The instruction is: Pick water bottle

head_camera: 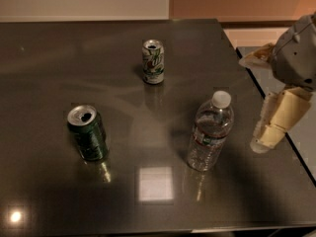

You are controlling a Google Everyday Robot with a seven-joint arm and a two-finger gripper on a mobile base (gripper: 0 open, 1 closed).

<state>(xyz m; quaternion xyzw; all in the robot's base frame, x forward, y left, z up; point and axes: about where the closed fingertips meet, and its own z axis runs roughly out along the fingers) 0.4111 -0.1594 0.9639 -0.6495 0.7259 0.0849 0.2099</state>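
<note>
The water bottle is clear ribbed plastic with a white cap and a thin red-and-white label band. It stands upright on the dark table, right of centre. My gripper, cream-coloured under a grey wrist, hangs at the right edge of the view above the table's right edge. It is to the right of the bottle, apart from it and holding nothing.
A dark green soda can stands open-topped at the left front. A white-and-green soda can stands behind the bottle near the table's middle back. A second grey surface lies beyond the table's right edge.
</note>
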